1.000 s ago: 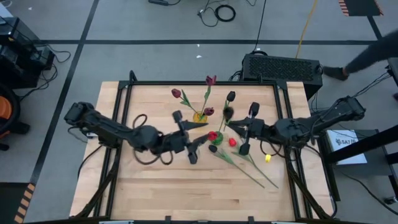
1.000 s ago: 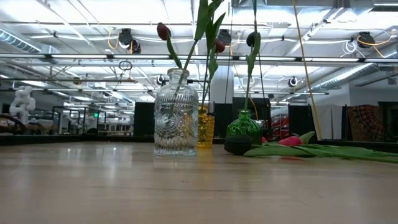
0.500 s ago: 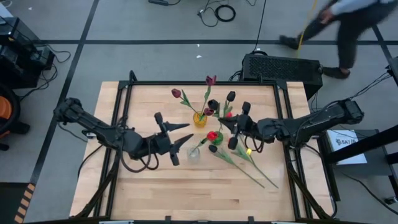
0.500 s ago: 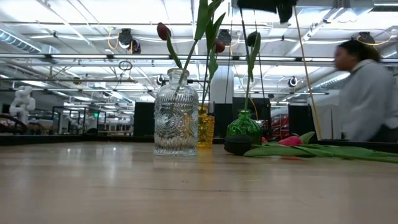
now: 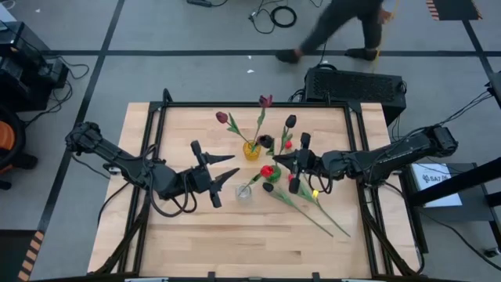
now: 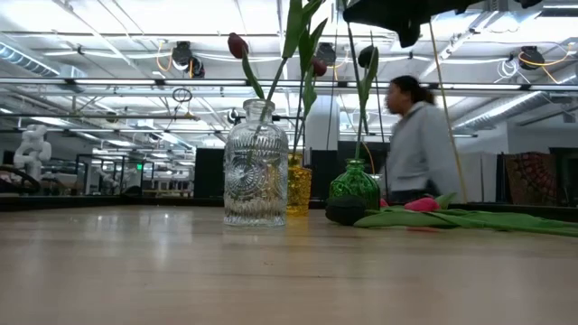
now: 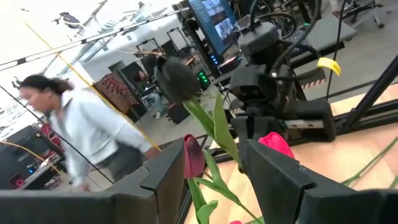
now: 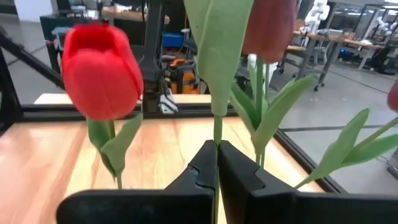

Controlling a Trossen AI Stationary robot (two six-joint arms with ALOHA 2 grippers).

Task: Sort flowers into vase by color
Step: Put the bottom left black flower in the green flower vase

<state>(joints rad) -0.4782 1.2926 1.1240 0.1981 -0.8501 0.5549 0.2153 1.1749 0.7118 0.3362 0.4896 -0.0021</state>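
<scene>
Right gripper [image 8: 216,163]: clenched on a thin green tulip stem [image 8: 217,127].
Left gripper [image 7: 214,168]: released, empty.
Risk: held stem snags the neighbouring bright red tulip [image 8: 101,70] (very close).

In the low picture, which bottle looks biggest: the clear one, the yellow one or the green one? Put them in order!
1. Clear glass bottle, biggest, though it stands nearest the camera.
2. Green bottle and yellow bottle: unsure, since the clear one hides part of the yellow.
</scene>
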